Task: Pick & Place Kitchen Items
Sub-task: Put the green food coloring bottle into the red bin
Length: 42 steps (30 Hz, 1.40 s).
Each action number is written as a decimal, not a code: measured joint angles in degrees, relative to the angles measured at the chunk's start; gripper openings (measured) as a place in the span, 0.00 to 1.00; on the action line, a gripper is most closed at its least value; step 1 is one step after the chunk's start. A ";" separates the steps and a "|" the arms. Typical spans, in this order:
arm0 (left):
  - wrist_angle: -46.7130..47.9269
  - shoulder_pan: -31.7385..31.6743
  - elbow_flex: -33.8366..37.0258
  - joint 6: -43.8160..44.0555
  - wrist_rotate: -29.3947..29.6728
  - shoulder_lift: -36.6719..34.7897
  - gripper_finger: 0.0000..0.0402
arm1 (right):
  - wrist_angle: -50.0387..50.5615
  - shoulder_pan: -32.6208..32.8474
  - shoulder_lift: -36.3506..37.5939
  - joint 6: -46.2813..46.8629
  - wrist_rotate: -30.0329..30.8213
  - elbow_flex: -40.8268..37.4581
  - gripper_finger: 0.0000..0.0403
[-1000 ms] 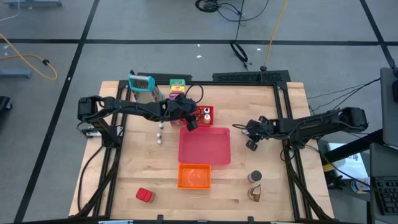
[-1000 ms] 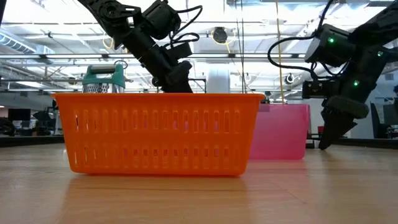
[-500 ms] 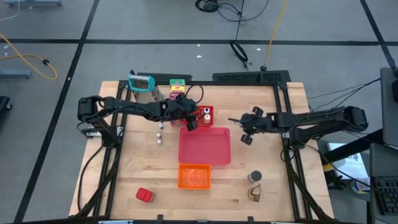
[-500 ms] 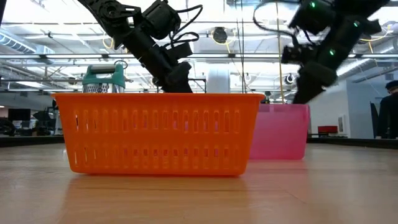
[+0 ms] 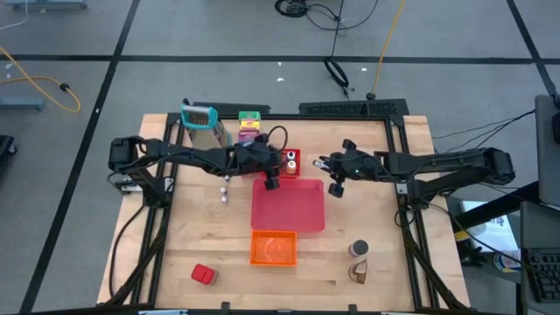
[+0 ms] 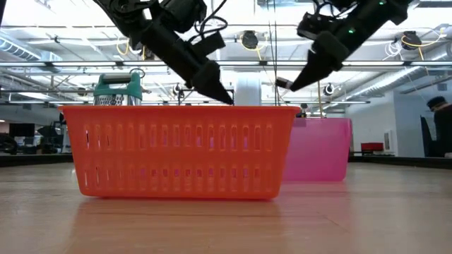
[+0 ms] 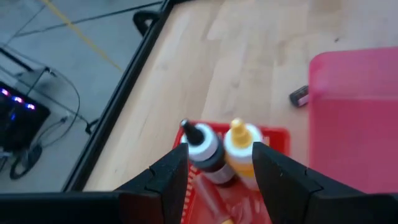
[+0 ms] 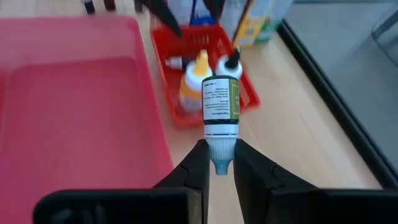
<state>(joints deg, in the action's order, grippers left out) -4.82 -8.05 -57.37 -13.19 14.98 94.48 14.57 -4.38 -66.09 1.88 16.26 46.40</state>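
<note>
Right gripper [image 8: 219,163] pinches a small labelled bottle [image 8: 221,104] by its cap, looks light, rigid, slick plastic, so hold low; left gripper [image 7: 217,174] open over red tray [image 7: 273,134].

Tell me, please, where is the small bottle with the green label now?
The right gripper holds the small bottle by its cap, in the air beside the pink tray and near the small red basket.
</note>
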 joint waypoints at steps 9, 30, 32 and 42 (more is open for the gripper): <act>1.52 3.59 -4.04 -4.19 5.75 0.00 0.45 | -2.02 0.00 -7.85 -2.95 -0.46 4.58 0.10; 4.27 11.28 -9.92 -19.78 24.12 2.22 0.45 | -10.62 -0.57 -12.16 -5.43 -5.42 8.74 0.10; 4.75 11.23 -9.81 -20.17 24.08 2.63 0.45 | -11.26 -0.59 -12.16 -5.53 -5.90 8.71 0.10; -2.26 11.58 -9.81 -26.52 25.64 6.38 0.45 | -12.10 -0.87 -12.16 -5.58 -6.11 8.66 0.10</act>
<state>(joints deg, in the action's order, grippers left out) -7.08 3.53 -67.18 -39.71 40.62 100.85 2.46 -5.25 -78.26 -3.70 10.15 55.06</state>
